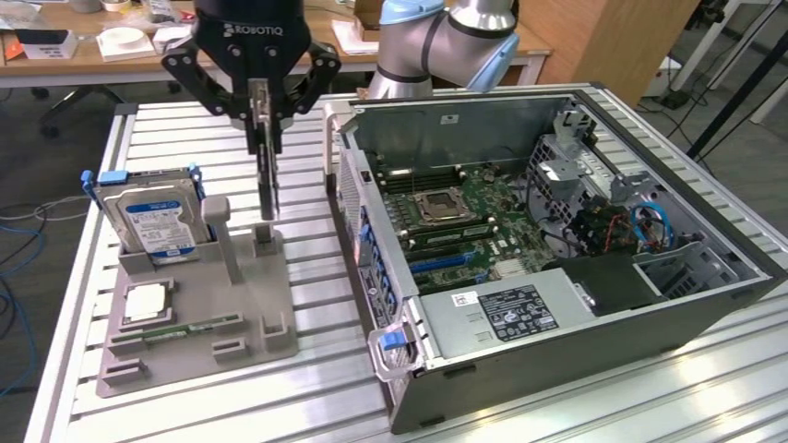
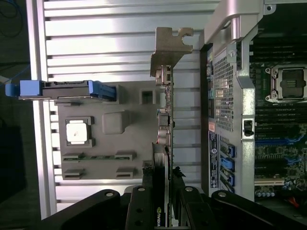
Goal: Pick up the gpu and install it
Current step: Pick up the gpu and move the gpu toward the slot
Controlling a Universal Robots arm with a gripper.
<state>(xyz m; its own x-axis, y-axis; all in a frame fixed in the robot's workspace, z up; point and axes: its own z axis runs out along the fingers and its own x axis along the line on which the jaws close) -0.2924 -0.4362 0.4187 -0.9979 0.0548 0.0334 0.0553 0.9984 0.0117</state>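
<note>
- The gripper [image 1: 261, 118] is partly closed, its fingers pinching the top edge of the gpu [image 1: 268, 180].
- The card hangs upright, edge-on, with its lower end in the air above the grey holder [image 1: 203, 309].
- The hard drive [image 1: 154, 221] stands on the exterior view's left and the open computer case [image 1: 493, 341] on its right.

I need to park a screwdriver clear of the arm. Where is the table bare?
Bare slatted aluminium table lies between the grey moulded parts holder and the exterior view's bottom edge, and at its lower right beside the open black computer case. Crowded: the holder's side nearest the case, where the black gripper holds the thin dark gpu upright.
</note>
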